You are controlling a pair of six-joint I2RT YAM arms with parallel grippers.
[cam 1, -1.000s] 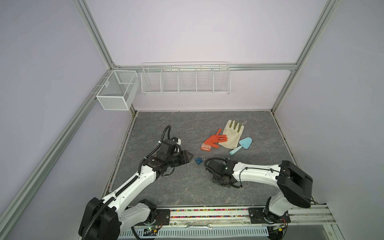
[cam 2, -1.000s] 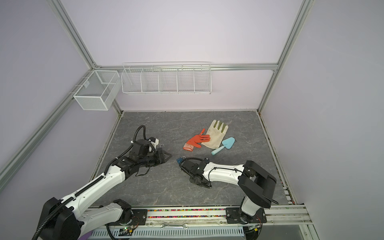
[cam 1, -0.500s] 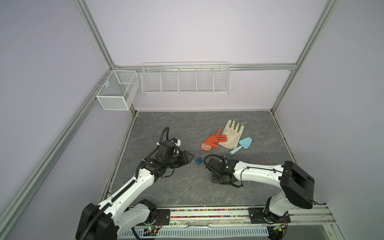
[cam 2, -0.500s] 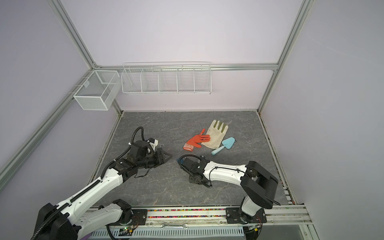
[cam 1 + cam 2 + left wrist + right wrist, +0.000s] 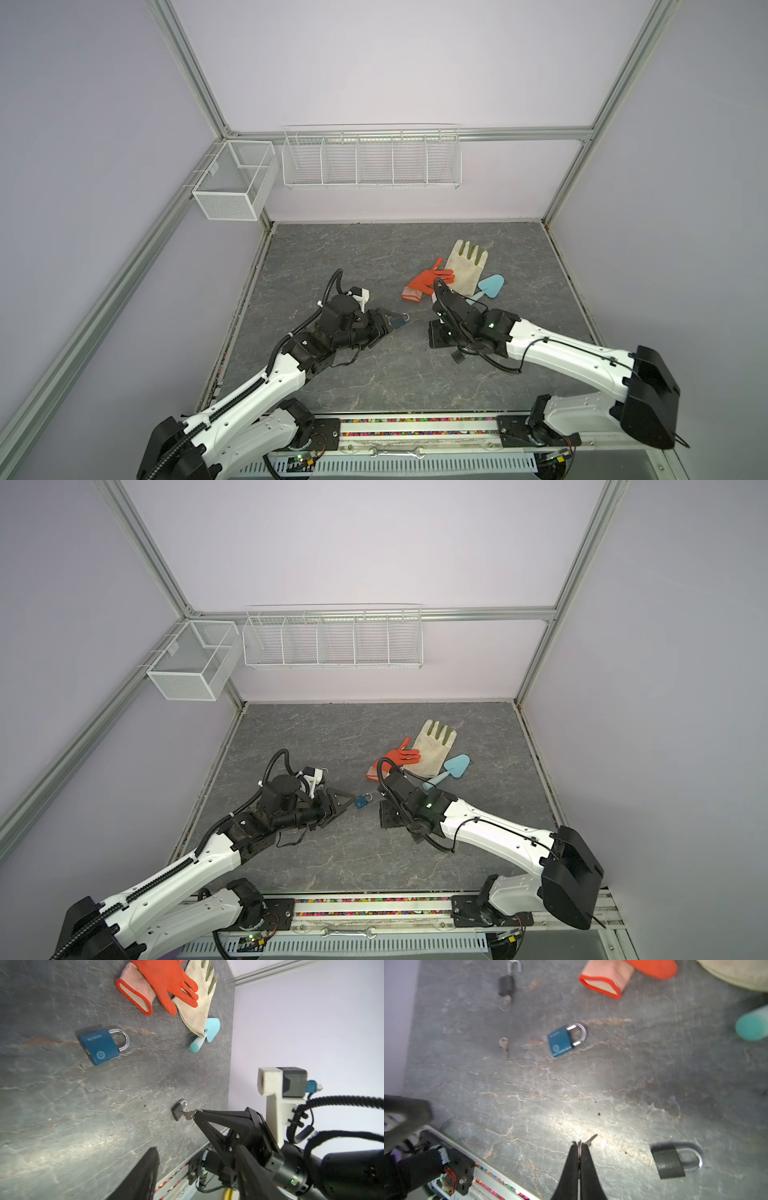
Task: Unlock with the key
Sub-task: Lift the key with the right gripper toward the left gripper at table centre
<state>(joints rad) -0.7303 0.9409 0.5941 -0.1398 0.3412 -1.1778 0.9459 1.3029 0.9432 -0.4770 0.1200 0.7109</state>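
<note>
A blue padlock (image 5: 397, 321) (image 5: 361, 802) lies flat on the grey floor with its shackle closed, as the left wrist view (image 5: 99, 1046) and the right wrist view (image 5: 562, 1042) also show. My left gripper (image 5: 197, 1169) (image 5: 343, 806) is open and empty, its tips just short of that padlock. My right gripper (image 5: 579, 1144) (image 5: 196, 1112) is shut on a small silver key (image 5: 589, 1139), whose blade sticks out past the fingertips. A black padlock (image 5: 668, 1162) (image 5: 178, 1111) lies close beside the right gripper, apart from the key.
An orange glove (image 5: 426, 280), a beige glove (image 5: 465, 270) and a teal trowel (image 5: 490, 287) lie behind the right arm. Another black padlock with a key in it (image 5: 506, 984) and a loose key (image 5: 504, 1043) lie near the left arm. Wire baskets (image 5: 372, 158) hang on the back wall.
My right gripper has drawn back a little to the right of the blue padlock, its wrist raised, still holding the key. My left gripper has edged towards the padlock and opened slightly.
</note>
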